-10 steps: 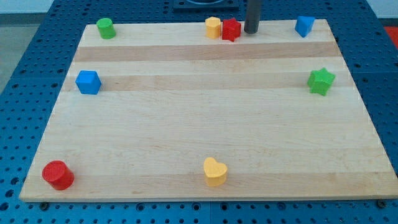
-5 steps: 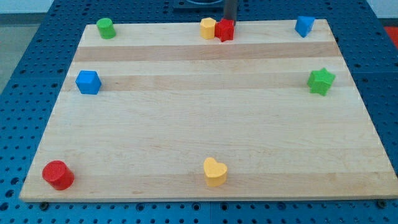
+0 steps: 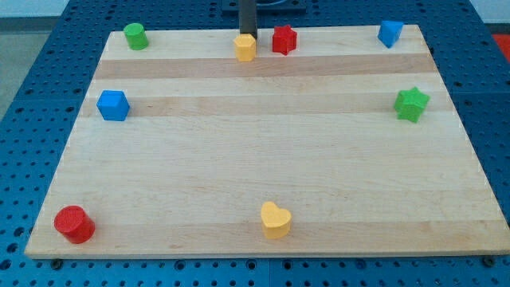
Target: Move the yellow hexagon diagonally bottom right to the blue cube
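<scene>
The yellow hexagon point(image 3: 245, 48) sits near the board's top edge, left of centre. My tip point(image 3: 248, 35) stands right behind it, at its top side, touching or nearly touching it. The blue cube point(image 3: 113, 105) lies far off at the view's left, lower than the hexagon. A red star-like block point(image 3: 284, 39) sits just right of the hexagon, a small gap apart from it.
A green cylinder point(image 3: 135, 36) is at the top left, a blue block point(image 3: 390, 33) at the top right, a green star point(image 3: 412, 104) at the right edge, a red cylinder point(image 3: 74, 224) at the bottom left, a yellow heart point(image 3: 276, 219) at the bottom centre.
My tip moved left along the board's top edge, from right of the red block to behind the yellow hexagon. The hexagon slid left and slightly down, away from the red block, which shifted slightly left.
</scene>
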